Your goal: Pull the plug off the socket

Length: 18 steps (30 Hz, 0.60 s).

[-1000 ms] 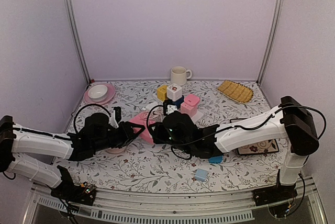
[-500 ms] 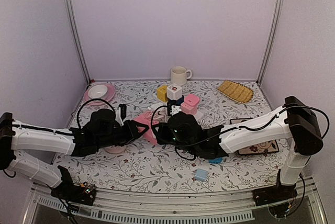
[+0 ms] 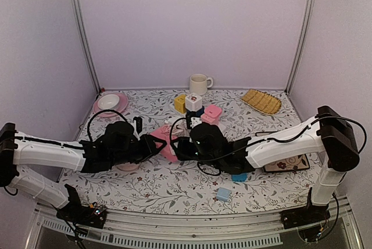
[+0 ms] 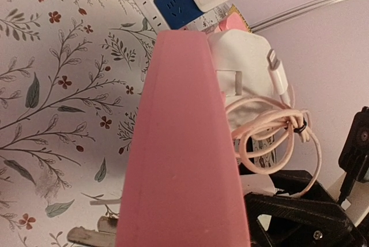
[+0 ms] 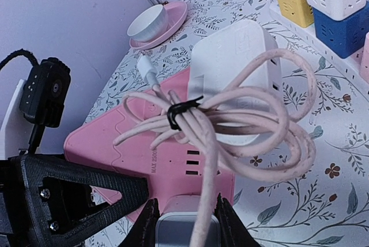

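A pink socket strip (image 5: 130, 149) is lifted off the table between both arms. My left gripper (image 3: 152, 144) is shut on its left end; in the left wrist view the strip (image 4: 184, 143) hides my fingers. My right gripper (image 5: 185, 211) is shut on a white plug (image 5: 185, 232) seated in the strip's near face, with a pink cable (image 5: 242, 126) running down between the fingers. A larger white charger (image 5: 230, 62) sits in the strip further along. In the top view the strip (image 3: 164, 137) shows between the two wrists, and the plug is hidden.
Behind the strip is a row of cube sockets: yellow (image 3: 180, 102), white (image 3: 193, 102), pink (image 3: 211, 114). A cream mug (image 3: 199, 83), a bowl on a pink plate (image 3: 109, 104) and a yellow ridged tray (image 3: 261, 101) stand at the back. Two blue blocks (image 3: 223, 194) lie in front.
Both wrists and the pink strip between them have shifted a little to the right. Both grips stayed as they were.
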Each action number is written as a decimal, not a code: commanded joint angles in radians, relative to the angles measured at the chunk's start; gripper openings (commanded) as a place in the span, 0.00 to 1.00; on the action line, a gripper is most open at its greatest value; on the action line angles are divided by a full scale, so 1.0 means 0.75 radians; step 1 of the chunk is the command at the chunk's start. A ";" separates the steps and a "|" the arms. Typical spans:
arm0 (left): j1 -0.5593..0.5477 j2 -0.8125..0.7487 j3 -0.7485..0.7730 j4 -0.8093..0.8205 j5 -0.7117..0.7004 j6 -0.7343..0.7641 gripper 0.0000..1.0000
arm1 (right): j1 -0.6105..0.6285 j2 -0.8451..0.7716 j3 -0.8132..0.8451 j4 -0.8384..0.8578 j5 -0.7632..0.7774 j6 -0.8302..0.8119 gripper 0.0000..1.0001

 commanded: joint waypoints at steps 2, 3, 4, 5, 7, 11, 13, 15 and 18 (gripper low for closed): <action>0.033 0.000 -0.031 -0.268 -0.265 0.065 0.00 | -0.036 -0.151 -0.078 0.130 -0.252 -0.056 0.03; 0.034 -0.002 -0.029 -0.273 -0.270 0.066 0.00 | -0.035 -0.150 -0.073 0.127 -0.256 -0.057 0.03; 0.034 -0.005 -0.028 -0.274 -0.274 0.069 0.00 | -0.029 -0.145 -0.063 0.118 -0.257 -0.068 0.03; 0.034 -0.004 -0.025 -0.275 -0.277 0.070 0.00 | -0.021 -0.139 -0.049 0.101 -0.247 -0.074 0.03; 0.033 0.003 -0.016 -0.278 -0.279 0.072 0.00 | 0.007 -0.110 0.013 0.031 -0.192 -0.097 0.03; 0.034 0.023 0.004 -0.284 -0.277 0.075 0.00 | 0.071 -0.032 0.144 -0.132 -0.053 -0.159 0.03; 0.033 0.026 0.005 -0.284 -0.279 0.076 0.00 | 0.075 -0.027 0.148 -0.166 -0.029 -0.169 0.03; 0.033 0.020 0.004 -0.286 -0.282 0.077 0.00 | 0.067 -0.049 0.144 -0.164 -0.022 -0.156 0.03; 0.033 0.007 -0.006 -0.303 -0.298 0.076 0.00 | 0.038 -0.111 0.077 -0.140 -0.058 -0.129 0.03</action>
